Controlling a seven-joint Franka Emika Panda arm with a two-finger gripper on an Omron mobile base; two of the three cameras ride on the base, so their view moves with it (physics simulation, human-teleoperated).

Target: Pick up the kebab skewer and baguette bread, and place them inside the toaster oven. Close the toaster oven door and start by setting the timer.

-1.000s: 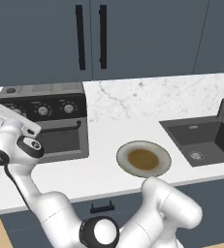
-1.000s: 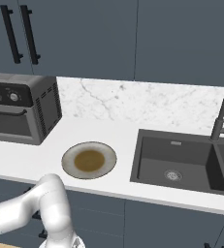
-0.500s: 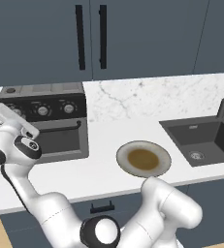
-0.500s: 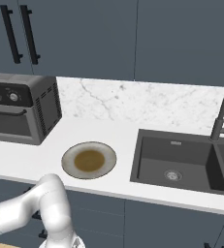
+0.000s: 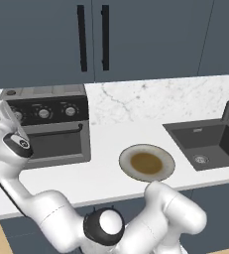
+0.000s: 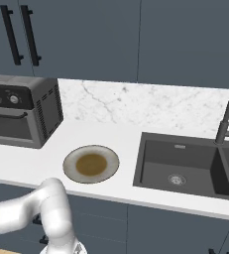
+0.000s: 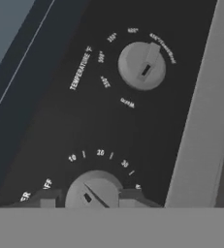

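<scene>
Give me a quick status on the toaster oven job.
Gripper shut on the timer knob. Toaster oven door closed, plate on the counter bare. Nothing in the way.

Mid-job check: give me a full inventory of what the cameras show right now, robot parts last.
toaster oven: one, grey and black, left end of the counter
toaster oven door: one, dark glass, black bar handle, closed
knobs: three, grey, on the black panel; temperature knob and timer knob seen close up
plate: one, grey rim with brown centre, on the counter right of the oven
sink: one, dark, right side of the counter
faucet: one, black, behind the sink
cabinet handles: two, black, above
gripper: one, dark fingertips closed on the timer knob
</scene>
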